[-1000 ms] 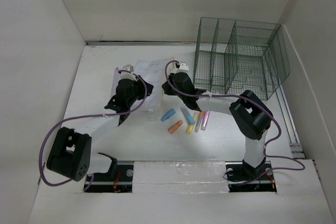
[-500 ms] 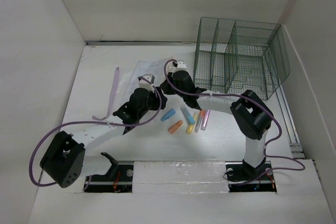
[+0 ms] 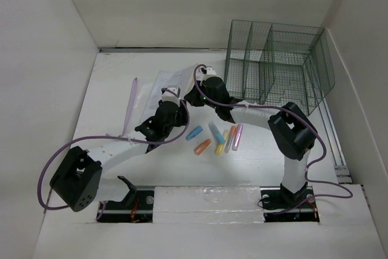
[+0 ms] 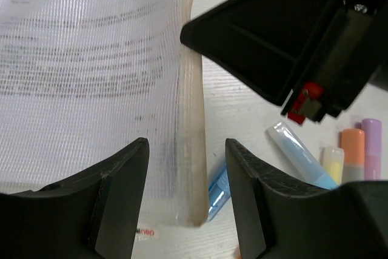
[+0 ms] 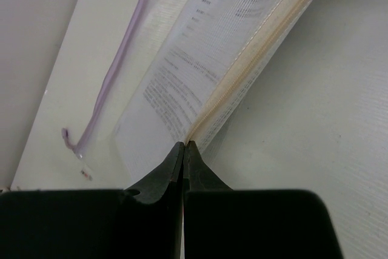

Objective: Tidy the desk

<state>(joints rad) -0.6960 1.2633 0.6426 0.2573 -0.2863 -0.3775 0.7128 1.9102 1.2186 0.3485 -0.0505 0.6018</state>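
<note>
Left hand (image 4: 186, 150) shifted right over pouch (image 4: 91, 59), desk (image 4: 227, 110) beneath

**Colours and patterns on the work surface**

The desk (image 3: 182, 165) is plain matte white. The rack (image 3: 273, 65) is dark green wire in a square grid. The mesh pouch (image 4: 79, 77) is translucent white with a fine woven grid; rows of dark print show through, and it has a cream edge band and a lilac zip strip (image 5: 115, 80). The pens differ: blue marker (image 3: 194, 132), pale blue marker (image 4: 300, 156), yellow marker (image 3: 219, 147), orange marker (image 3: 202, 146), lilac marker (image 3: 237, 136). The left gripper (image 4: 187, 150) and right gripper (image 5: 183, 145) are black, with a small red tab (image 4: 301, 104) on the right one. The cables (image 3: 54, 162) are purple.
</note>
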